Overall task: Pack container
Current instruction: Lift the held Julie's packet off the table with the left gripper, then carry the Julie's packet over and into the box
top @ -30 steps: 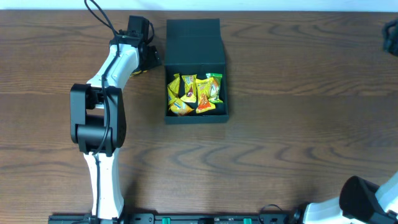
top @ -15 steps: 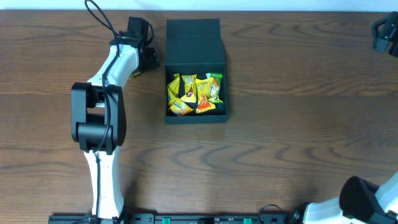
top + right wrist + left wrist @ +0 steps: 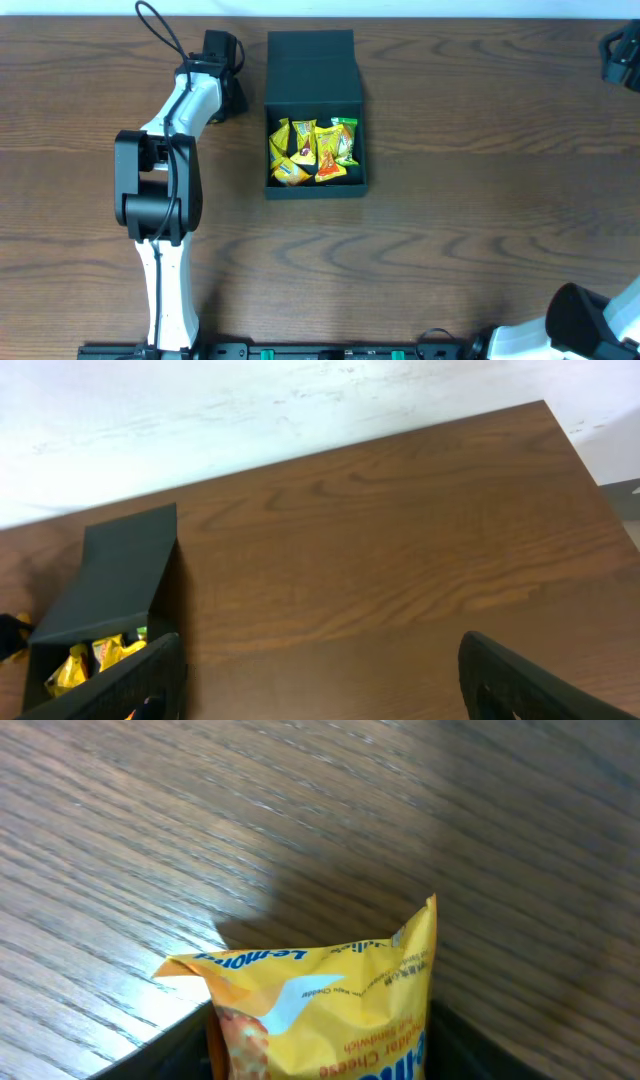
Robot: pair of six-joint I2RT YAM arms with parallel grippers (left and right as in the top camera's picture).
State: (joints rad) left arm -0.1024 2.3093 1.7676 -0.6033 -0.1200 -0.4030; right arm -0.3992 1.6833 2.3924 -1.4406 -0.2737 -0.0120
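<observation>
Packing is partway done: several packets are sitting in the open container mid-surface. The left gripper's jaws are straddling another yellow packet beside it; we cannot tell whether they are gripping. The right gripper's jaws are gaping wide, empty.

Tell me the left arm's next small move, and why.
Probably close fully on the yellow packet and lift it straight up. It sits inside the left gripper, low over the table, just left of the open container, which already holds other packets. Whether the grip is firm yet cannot be told.
</observation>
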